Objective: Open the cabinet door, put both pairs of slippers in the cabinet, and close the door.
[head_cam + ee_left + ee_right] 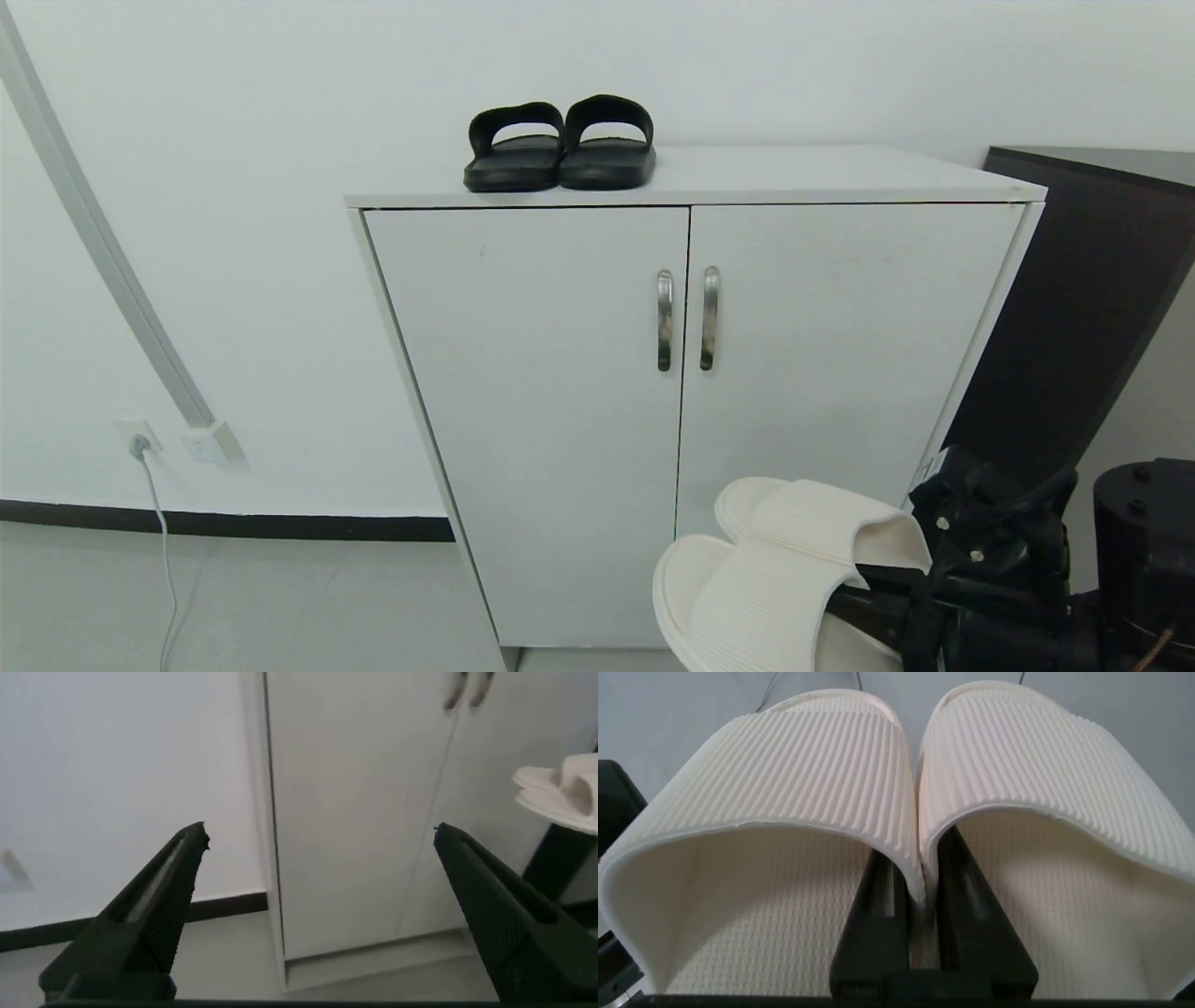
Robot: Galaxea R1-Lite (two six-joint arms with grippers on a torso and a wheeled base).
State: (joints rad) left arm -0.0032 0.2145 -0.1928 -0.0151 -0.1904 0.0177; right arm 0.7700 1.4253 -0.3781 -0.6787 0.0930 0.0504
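Note:
A white two-door cabinet (pixel 560 420) stands against the wall with both doors closed and two metal handles (pixel 664 320) at the centre seam. A pair of black slippers (pixel 558 145) rests on its top, toward the left. My right gripper (pixel 920 901) is shut on the pair of white ribbed slippers (pixel 784 569), its fingers (pixel 878 915) inside them pinching the two inner strap walls together, low in front of the right door. My left gripper (pixel 318 838) hangs open, back from the cabinet and pointing toward its left part, holding nothing.
A dark cabinet (pixel 1083 299) stands right beside the white one. A wall socket with a plugged cable (pixel 140 448) and a slanted conduit (pixel 93 233) are on the wall to the left. Grey floor (pixel 233 607) lies open left of the cabinet.

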